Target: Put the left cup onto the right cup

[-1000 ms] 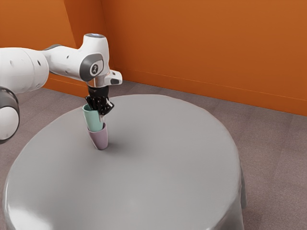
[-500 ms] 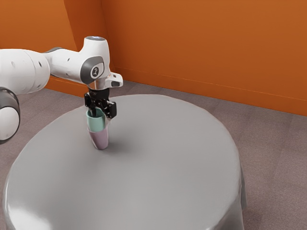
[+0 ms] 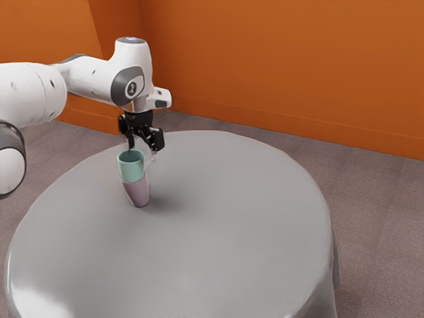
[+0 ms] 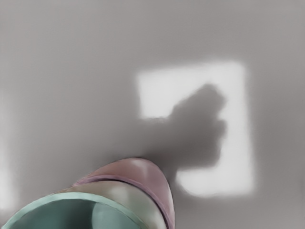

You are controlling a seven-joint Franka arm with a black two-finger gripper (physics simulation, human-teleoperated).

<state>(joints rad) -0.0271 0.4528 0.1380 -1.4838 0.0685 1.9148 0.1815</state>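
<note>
Orange walls (image 3: 278, 59) and a grey carpeted floor (image 3: 377, 199) enclose a round grey table (image 3: 218, 225) that occupies the lower centre of the exterior view. Gripper (image 3: 143, 147): black, in the upper left of the frame, hanging just above the stacked cups with its jaws spread and pinching nothing; one finger reaches close to the rim of the teal cup (image 3: 131, 168), though contact cannot be judged, and the other hangs clear toward the exterior view's right. The teal cup, the task's moved item, sits upright and nested in the pink cup (image 3: 138, 192), its mouth open upward and its lower part hidden inside the pink wall. The pink cup stands upright on the tabletop at the table's left portion, well apart from the far edge. White arm (image 3: 79, 83): enters from the exterior view's left and bends downward to the hand. Wrist view: the teal cup (image 4: 71, 212) appears as a blurred open rim directly under the hand, the pink cup (image 4: 143, 179) wrapping around it; beyond them the table (image 4: 71, 71) carries a bright square patch (image 4: 162, 93) crossed by the hand's dark shadow (image 4: 195, 129).
</note>
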